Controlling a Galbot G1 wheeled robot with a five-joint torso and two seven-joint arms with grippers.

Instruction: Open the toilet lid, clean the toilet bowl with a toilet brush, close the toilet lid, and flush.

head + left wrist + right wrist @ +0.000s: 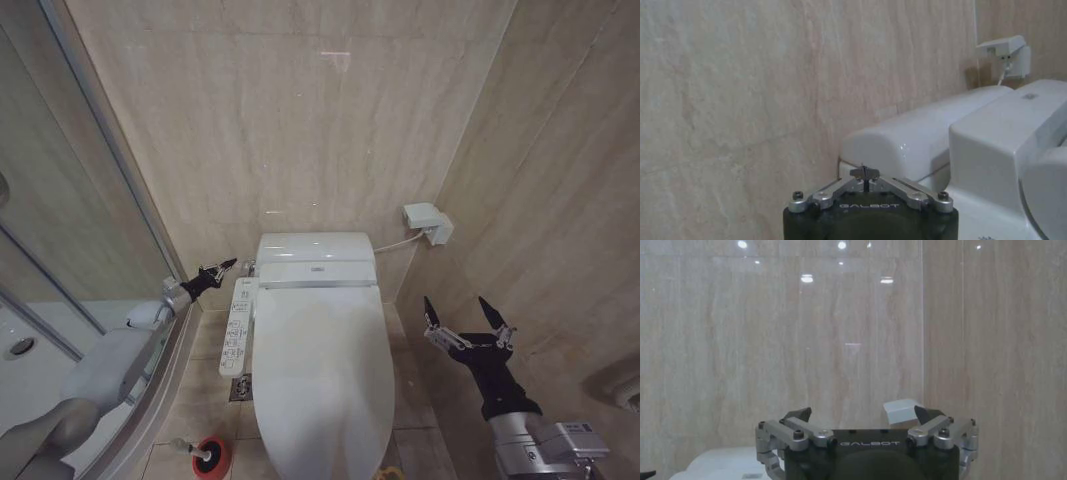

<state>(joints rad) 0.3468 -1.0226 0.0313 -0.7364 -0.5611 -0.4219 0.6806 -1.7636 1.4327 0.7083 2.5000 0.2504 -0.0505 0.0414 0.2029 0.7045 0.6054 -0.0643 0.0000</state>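
The toilet lid (322,370) lies shut over the toilet, so the toilet bowl is hidden. A bit of yellow strap (391,472) peeks out at the lid's front edge. My left gripper (225,267) is shut with nothing in it and points at the toilet's rear left corner, just above the side control panel (238,325); in the left wrist view its fingertips (865,173) meet in front of the rear housing (920,135). My right gripper (458,315) hovers open to the right of the toilet, facing the wall (862,411). The toilet brush (190,447) leans in a red holder cup (213,458) on the floor at front left.
A curved glass shower screen (90,240) and white shower tray (35,360) close off the left side. A white socket box (426,220) with a cable sits on the right wall near the back corner. Tiled walls stand close behind and on the right.
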